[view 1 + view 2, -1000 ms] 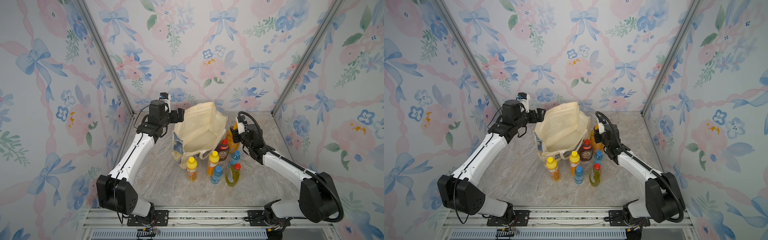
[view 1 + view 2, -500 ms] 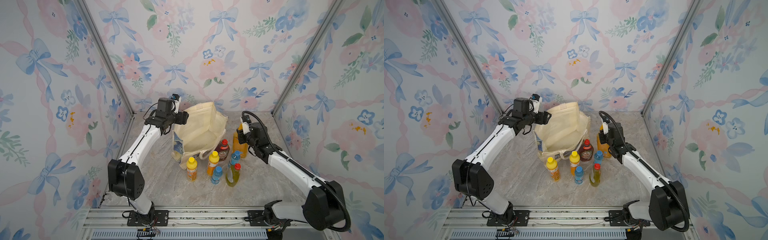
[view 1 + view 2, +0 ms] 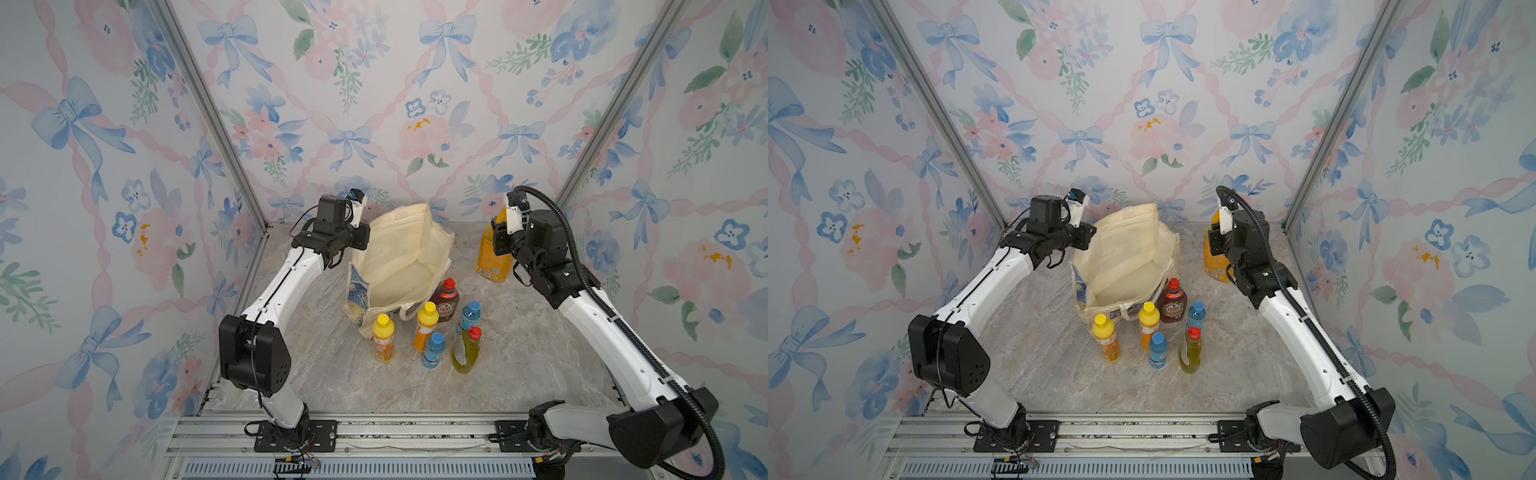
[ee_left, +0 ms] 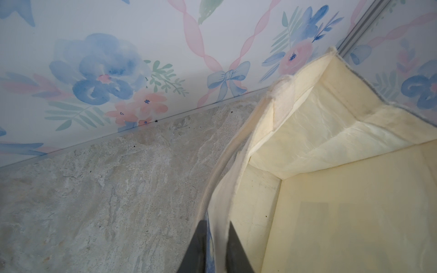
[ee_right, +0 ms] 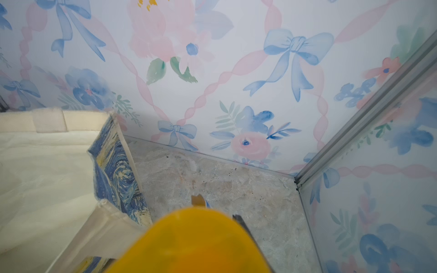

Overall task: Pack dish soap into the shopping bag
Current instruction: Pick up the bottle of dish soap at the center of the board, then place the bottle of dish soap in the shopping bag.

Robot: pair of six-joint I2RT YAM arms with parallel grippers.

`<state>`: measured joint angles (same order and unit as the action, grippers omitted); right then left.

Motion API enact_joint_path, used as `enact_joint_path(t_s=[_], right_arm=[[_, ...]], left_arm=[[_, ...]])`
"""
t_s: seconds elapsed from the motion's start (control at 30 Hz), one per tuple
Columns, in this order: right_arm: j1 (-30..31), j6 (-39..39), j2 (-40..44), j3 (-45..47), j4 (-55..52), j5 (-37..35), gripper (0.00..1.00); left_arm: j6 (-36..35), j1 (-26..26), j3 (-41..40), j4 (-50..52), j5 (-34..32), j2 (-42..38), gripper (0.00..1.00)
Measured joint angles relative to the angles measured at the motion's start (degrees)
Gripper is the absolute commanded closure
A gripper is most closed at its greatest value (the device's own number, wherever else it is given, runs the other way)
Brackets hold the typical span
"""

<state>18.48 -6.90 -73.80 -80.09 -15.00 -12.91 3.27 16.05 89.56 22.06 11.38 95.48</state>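
Presently the shopping bag stands open-mouthed on the table near the back wall, its cream lining showing and its blue-and-yellow print on the outer faces; one strap handle droops over the front edge.

The left end effector has its two dark fingers pressed together on the bag's upper rim, one outside against the printed face and one inside against the lining, so it pinches the fabric; in both top views it sits at the side of the bag nearer the left arm.

The right end effector is clamped on the big orange pump bottle, gripping it high up; the bottle hangs roughly upright on the side of the bag nearer the right arm, apart from the bag, and whether its base touches the table I cannot tell. In the right wrist view its yellow-orange body fills the lower part, with the bag's printed side just beside it.

Six more bottles stand upright on the table in front of the bag: the dark-red bottle just beside the bag's front corner; two orange yellow-capped bottles close to the front edge; two small blue bottles; the yellow-green bottle nearest the camera, just beside a blue one.
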Motion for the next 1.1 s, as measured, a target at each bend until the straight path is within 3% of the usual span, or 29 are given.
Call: enact_joint_path(t_s=[0.07, 0.2, 0.6, 0.93, 1.1], right_arm=[[0.39, -0.07, -0.96, -5.42, -1.46, -0.02, 1.00], [2.19, -0.72, -4.04, -15.34, -1.79, -0.02, 1.00], [15.04, -1.05, -18.45, -36.63, -1.97, 4.79, 1.00], [21.03, -0.09, -28.59, -39.56, -1.95, 7.63, 1.00], [21.18, 0.68, -31.56, -35.30, -0.37, 9.60, 1.00]], left_arm=[[-0.17, 0.20, 0.00, 0.07, -0.04, 0.00, 1.00], [-0.50, 0.68, 0.02, 0.22, -0.74, 0.00, 1.00], [-0.76, 1.66, 0.66, 0.39, -1.55, 0.50, 1.00], [-1.36, 1.92, 0.68, 0.39, -1.77, 0.48, 1.00], [-1.64, 2.10, 0.66, 0.39, -1.92, 0.48, 1.00]])
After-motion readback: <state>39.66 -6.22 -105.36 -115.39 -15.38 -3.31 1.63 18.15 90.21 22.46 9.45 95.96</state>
